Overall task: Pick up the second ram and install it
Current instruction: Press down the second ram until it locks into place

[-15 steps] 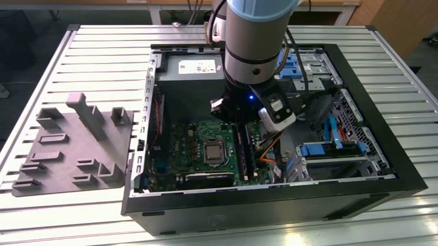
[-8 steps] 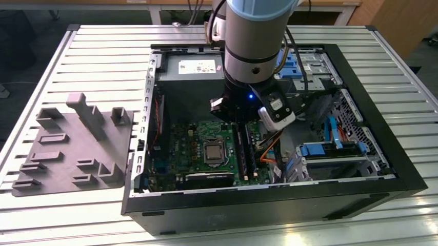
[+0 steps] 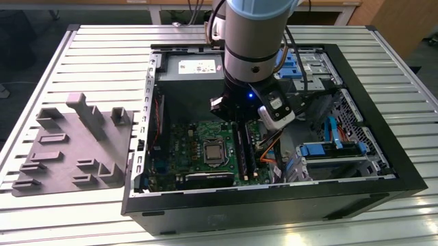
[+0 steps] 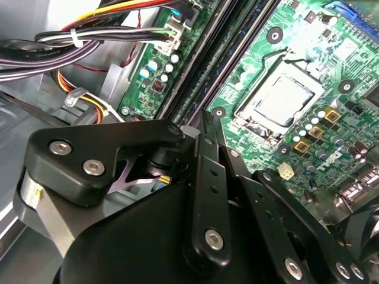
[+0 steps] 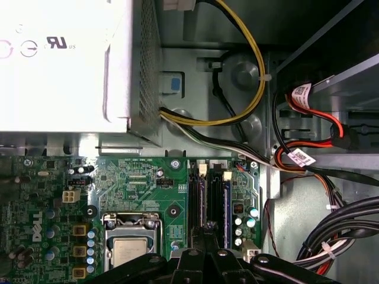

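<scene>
- Gripper (image 5: 208, 232): in both wrist views the black fingers (image 4: 208, 155) stand drawn close together, tips meeting over the slots; whether a thin board sits pinched between them cannot be told.
- Gripper, exterior view (image 3: 239, 120): low inside the case, hanging over the far end of the slots, a blue light lit on the wrist above it.
- Ram (image 5: 227, 204): a dark stick stands on edge in a slot, its top edge showing blue, just beside the fingertips; whether this is the second stick or the first cannot be told.
- Slots (image 5: 201, 198): long black channels running side by side on the motherboard, directly under the gripper.
- Motherboard (image 5: 133, 180): green, flat on the case floor; the slots lie along one edge of it.
- CPU socket (image 5: 129, 248): silver square with a metal frame, near the slots, on the motherboard.
- Power supply (image 5: 65, 65): pale metal box beyond the far end of the slots.
- Cables (image 5: 237, 118): yellow, black and white bundle running from the power supply past the far end of the slots.
- Case (image 3: 370, 128): black tower lying open on its side, enclosing the slots and all of the above.
- Grey tray (image 3: 72, 148): moulded fixture on the slatted table (image 3: 102, 56), well apart from the slots, on the exterior view's left of the case.
</scene>
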`<state>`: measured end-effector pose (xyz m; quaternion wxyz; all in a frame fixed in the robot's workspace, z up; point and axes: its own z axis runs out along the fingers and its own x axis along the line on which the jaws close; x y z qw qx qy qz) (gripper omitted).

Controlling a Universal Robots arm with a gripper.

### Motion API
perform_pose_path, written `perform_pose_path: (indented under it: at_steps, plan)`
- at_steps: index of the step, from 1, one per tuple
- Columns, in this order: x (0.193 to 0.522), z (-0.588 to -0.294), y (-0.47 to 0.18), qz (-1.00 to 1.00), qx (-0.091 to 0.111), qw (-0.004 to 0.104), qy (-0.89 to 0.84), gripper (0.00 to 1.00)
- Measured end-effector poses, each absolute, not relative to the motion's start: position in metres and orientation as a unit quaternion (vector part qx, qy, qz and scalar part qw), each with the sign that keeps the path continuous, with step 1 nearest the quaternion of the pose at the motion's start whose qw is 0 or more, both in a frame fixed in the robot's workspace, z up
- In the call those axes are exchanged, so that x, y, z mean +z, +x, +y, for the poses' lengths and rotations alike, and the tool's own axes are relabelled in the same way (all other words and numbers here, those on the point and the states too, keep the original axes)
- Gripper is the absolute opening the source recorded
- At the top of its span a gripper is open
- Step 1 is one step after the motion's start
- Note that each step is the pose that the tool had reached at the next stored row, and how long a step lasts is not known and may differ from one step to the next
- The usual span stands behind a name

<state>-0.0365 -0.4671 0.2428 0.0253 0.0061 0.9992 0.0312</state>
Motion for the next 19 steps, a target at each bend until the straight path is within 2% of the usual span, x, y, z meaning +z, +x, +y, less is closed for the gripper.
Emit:
perform_pose_path:
  at_steps: [19]
  plan:
    - [0.2428, -0.4624, -0.0381, 0.999, 0.031, 0.025, 0.006, 0.11]
